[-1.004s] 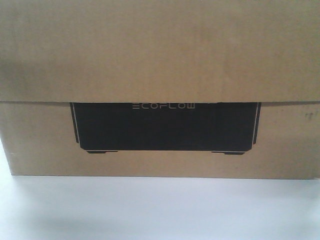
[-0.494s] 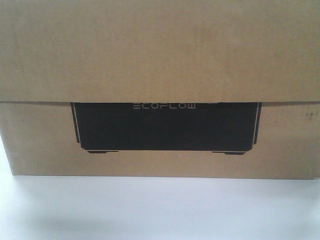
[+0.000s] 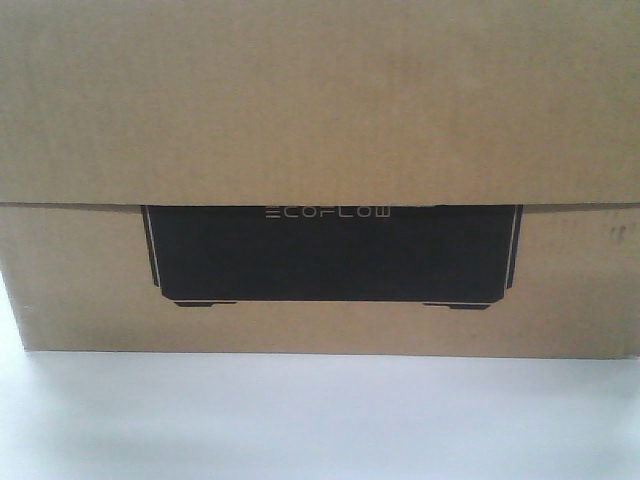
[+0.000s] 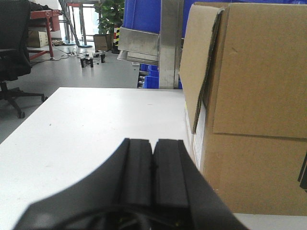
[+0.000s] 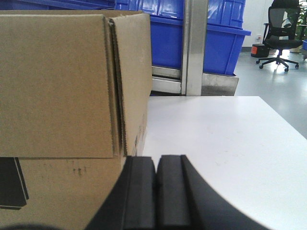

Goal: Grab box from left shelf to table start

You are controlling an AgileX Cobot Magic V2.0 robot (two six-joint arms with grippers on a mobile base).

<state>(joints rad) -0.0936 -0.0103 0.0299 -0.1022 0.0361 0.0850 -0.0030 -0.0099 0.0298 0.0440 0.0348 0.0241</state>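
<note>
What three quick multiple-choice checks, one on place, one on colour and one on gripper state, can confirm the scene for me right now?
1. Where does the large brown corrugated cardboard box rest?
A. On the plain white table
B. Inside a blue plastic bin
C. On the grey floor

2. What colour is the printed panel lettered ECOFLOW?
A. Red
B. Black
C. White

3. How do the left gripper and right gripper stand?
A. Both shut, holding nothing
B. Both wide open
C. Both clamped on the box

Answers:
1 A: the front view shows the box's bottom edge on the white table.
2 B: the panel is dark black against brown cardboard.
3 A: in each wrist view the pads meet with nothing between, beside the box.
</note>
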